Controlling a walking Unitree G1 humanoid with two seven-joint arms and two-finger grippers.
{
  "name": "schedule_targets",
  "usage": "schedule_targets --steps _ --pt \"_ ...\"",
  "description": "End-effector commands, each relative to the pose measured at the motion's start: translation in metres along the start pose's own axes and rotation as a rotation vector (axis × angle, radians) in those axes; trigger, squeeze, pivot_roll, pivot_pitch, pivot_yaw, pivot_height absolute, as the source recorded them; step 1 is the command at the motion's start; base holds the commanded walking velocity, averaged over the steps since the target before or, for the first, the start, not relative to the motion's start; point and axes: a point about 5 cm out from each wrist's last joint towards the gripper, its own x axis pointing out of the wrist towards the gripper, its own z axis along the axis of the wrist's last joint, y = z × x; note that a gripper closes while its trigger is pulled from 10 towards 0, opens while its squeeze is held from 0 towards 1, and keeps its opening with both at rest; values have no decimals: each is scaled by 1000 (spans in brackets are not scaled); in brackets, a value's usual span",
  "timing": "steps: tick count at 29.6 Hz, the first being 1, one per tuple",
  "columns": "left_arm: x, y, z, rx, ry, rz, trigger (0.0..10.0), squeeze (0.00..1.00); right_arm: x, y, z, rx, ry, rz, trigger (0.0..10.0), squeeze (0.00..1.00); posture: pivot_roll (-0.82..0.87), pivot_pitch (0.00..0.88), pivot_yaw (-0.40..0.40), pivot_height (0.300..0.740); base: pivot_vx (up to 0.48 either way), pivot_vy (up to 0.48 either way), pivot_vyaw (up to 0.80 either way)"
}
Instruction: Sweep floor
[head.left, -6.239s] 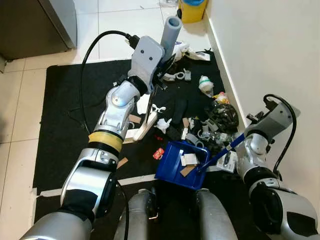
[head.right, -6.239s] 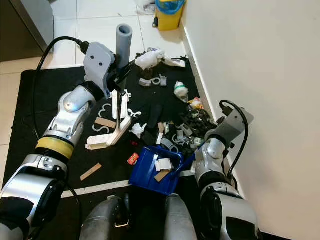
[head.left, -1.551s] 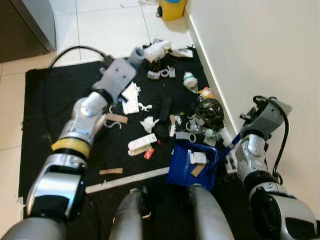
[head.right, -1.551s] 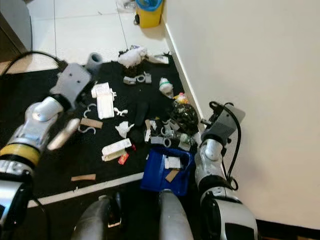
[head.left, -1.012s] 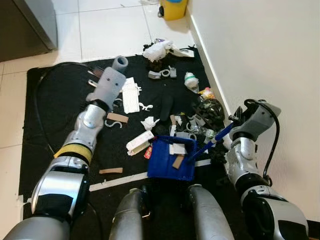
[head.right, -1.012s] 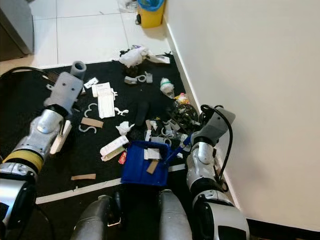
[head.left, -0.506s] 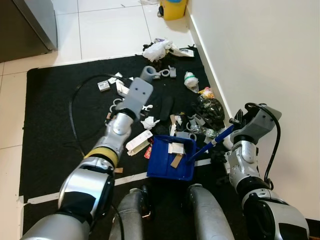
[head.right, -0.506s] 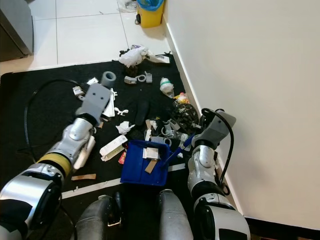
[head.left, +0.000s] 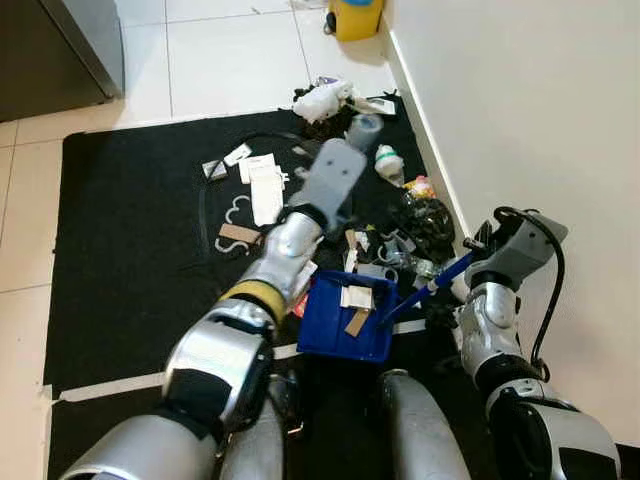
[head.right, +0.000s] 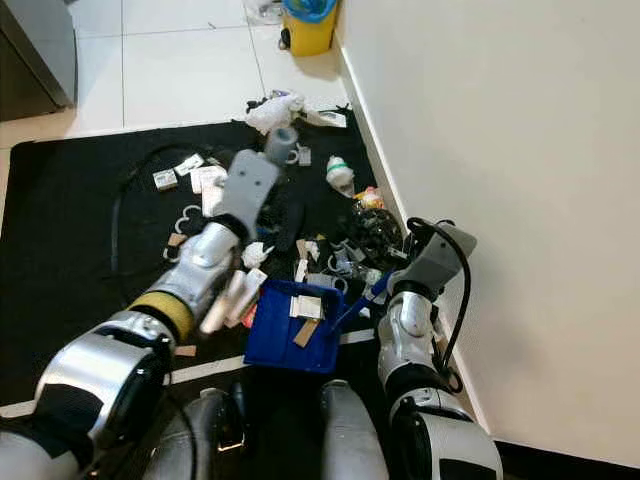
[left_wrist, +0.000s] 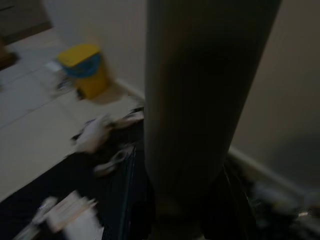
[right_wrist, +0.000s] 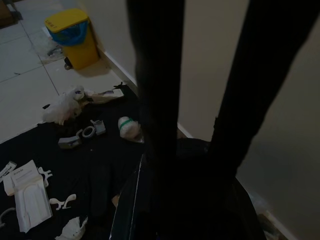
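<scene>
The left arm has swung across from the open middle of the black floor mat (head.left: 120, 260) toward the wall side, so the white brush head (head.right: 232, 296) it carries now lies just beside the left edge of the blue plastic dustpan (head.left: 345, 320), where half a second ago it was well short of it. The left gripper (head.left: 345, 150) is closed around the grey cylindrical broom handle (head.left: 364, 131), which fills the left wrist view as a thick dark column; the fingers themselves are too blurred to judge more than that. The right gripper (right_wrist: 200, 100) holds the dustpan's blue handle (head.left: 430, 288) low by the cream wall (head.left: 520, 120), and the pan has stayed where it was, its mouth facing the litter with a few white and brown scraps already inside. The main heap of mixed rubbish (head.left: 400, 235) still lies between pan and wall, with white paper bits (head.left: 262, 190) further out on the mat. The stroke seems to have drawn loose pieces toward the pan, so the sweep looks partly done, with most of the heap still to collect.
</scene>
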Motion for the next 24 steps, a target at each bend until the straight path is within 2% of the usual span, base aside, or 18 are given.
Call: schedule_targets --steps 1,3,4,6,8,9,14,16,22,24 --pt "7 -23 12 -91 -57 -63 10000 0 -11 -7 -19 -10 89 -28 10000 0 -86 314 -15 740 0 0 0" --pt "10 -36 18 -131 -81 -99 10000 0 -11 -7 -19 -9 91 -29 10000 0 -86 315 -14 740 0 0 0" --pt "10 -36 18 -131 -81 -99 10000 0 -11 -7 -19 -9 91 -29 10000 0 -86 315 -14 740 0 0 0" --pt "15 -46 30 -183 -132 -131 10000 0 -11 -7 -19 -8 93 -30 10000 0 -79 310 -13 740 0 0 0" --pt "15 -46 30 -183 -132 -131 10000 0 -11 -7 -19 -8 93 -30 10000 0 -79 310 -13 740 0 0 0" --pt "21 -48 44 -244 -182 -139 10000 0 -10 -6 -19 -6 95 -30 10000 0 -68 306 -17 740 0 0 0" --pt "26 -48 61 -278 -242 -145 10000 0 -10 -6 -19 -5 98 -27 10000 0 -61 301 -21 740 0 0 0" --pt "31 -47 74 -312 -283 -140 10000 0 -8 -3 -18 -2 101 -21 10000 0 -54 296 -24 740 0 0 0" --pt "35 -46 92 -319 -345 -162 10000 0 -5 2 -14 7 95 -14 10000 0 -45 285 -18 740 0 0 0" --pt "36 -41 98 -313 -371 -160 10000 0 -4 3 -13 11 91 -13 10000 0 -42 283 -16 740 0 0 0"
